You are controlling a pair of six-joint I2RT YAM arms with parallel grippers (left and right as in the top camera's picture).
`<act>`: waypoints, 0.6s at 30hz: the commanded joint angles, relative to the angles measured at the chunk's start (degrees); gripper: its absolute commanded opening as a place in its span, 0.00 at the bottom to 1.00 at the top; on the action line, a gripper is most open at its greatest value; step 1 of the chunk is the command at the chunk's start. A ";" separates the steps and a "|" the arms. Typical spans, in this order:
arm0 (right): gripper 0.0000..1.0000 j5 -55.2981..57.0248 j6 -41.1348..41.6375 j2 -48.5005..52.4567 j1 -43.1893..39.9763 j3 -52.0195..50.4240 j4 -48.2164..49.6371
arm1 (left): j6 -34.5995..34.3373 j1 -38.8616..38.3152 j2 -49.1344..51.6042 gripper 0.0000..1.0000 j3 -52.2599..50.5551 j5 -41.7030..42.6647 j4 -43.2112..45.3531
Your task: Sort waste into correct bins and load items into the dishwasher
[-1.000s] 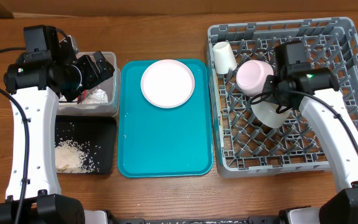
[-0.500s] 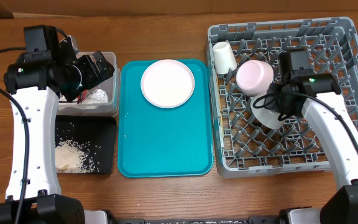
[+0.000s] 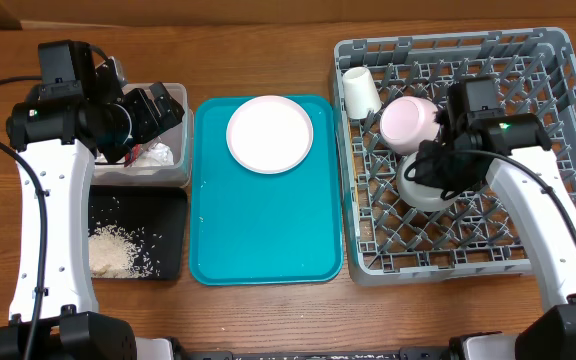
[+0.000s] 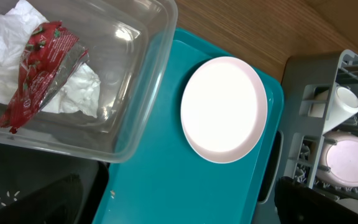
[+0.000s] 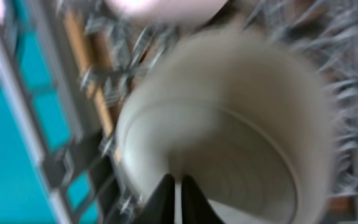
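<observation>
My left gripper (image 3: 154,110) hangs open and empty over the clear tub (image 3: 182,176), which holds the crumpled white napkin (image 4: 73,93) and the red wrapper (image 4: 39,74). The rice (image 3: 118,250) lies in the black tray (image 3: 173,205). The pale plate (image 3: 270,133) lies on the teal tray (image 3: 268,235) and also shows in the left wrist view (image 4: 224,109). My right gripper (image 3: 446,165) is shut on the rim of the whitish-grey bowl (image 3: 418,186) inside the grey rack (image 3: 568,150). The right wrist view (image 5: 179,193) is blurred, with the bowl (image 5: 229,124) close up. The cream cup (image 3: 361,92) and pink bowl (image 3: 410,122) lie in the rack.
The rack's upright pegs and latticed walls surround the right gripper. The teal tray lies between the bins and the rack. Bare wooden table (image 3: 268,310) shows along the front edge.
My right gripper has shifted slightly left with the whitish-grey bowl, which now sits closer under the pink bowl. The left arm has not moved.
</observation>
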 commanded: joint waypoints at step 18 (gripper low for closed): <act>0.27 1.95 -3.58 1.07 0.42 0.15 0.50 | 0.66 0.24 0.09 1.00 0.59 0.42 0.04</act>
